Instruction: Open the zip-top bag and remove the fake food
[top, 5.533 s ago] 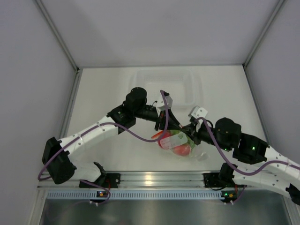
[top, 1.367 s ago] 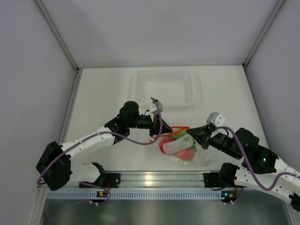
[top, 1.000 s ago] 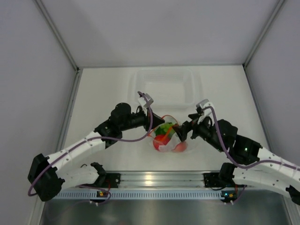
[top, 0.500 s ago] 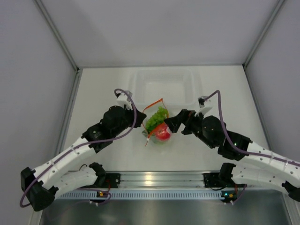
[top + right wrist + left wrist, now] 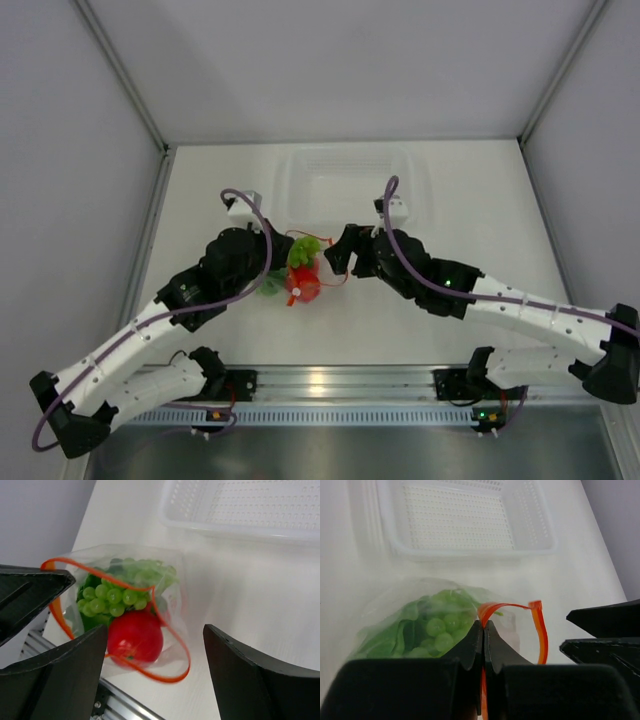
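The zip-top bag (image 5: 172, 600) hangs with its orange-red zip strip (image 5: 170, 672) spread into an open loop. Inside it lies the fake food: a red tomato (image 5: 135, 637), a green grape bunch (image 5: 112, 600) and leafy lettuce (image 5: 145, 572). My left gripper (image 5: 483, 627) is shut on one side of the zip strip (image 5: 540, 630). In the top view it (image 5: 280, 262) sits just left of the bag (image 5: 300, 272). My right gripper (image 5: 155, 630) is open just right of the bag, its wide-apart jaws facing the mouth and gripping nothing.
A rigid clear rectangular tray (image 5: 350, 185) stands behind the bag near the back of the white table; it also shows in the left wrist view (image 5: 465, 520). Grey walls close in both sides. A metal rail (image 5: 330, 385) runs along the near edge.
The bag has travelled left and away from the front rail in my left gripper's hold. My right gripper has followed it leftward and stays beside the mouth.
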Tool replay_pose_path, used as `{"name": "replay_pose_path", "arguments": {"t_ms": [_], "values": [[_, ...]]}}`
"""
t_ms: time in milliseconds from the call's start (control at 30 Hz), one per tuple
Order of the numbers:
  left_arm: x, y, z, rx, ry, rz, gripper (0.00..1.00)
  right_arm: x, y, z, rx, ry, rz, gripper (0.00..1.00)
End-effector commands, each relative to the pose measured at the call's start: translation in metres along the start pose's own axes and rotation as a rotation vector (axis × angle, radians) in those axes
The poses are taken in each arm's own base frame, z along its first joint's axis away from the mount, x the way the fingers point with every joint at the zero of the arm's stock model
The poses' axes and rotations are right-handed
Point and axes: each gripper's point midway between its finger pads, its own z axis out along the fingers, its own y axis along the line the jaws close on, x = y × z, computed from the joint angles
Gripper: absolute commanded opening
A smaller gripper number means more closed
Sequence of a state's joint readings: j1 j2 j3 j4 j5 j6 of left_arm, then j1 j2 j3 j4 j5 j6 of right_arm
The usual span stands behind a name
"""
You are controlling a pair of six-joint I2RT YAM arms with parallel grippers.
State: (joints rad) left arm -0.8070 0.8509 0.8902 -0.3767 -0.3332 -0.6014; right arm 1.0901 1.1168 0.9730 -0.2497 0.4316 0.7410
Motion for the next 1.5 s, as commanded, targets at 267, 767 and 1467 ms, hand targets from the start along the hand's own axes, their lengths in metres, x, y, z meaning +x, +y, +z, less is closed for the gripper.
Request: {"name": "replay_pose_path", "arguments": {"t_ms": [267, 767, 1467], "values": [[-0.009, 0.014, -0.004, -0.065, -0.101, -0.147, 0.00, 0.023, -0.030, 0.030, 0.104, -0.012, 0.066, 0.69], [-0.035, 0.031, -0.021, -0.138, -0.241, -0.250, 0.00, 0.072, -0.054, 0.048, 0.069, 0.135, 0.020, 0.04], [-0.006, -0.003, 0.024, -0.034, -0.109, -0.195, 0.00, 0.007, -0.109, 0.002, 0.134, 0.060, -0.125, 0.08]]}}
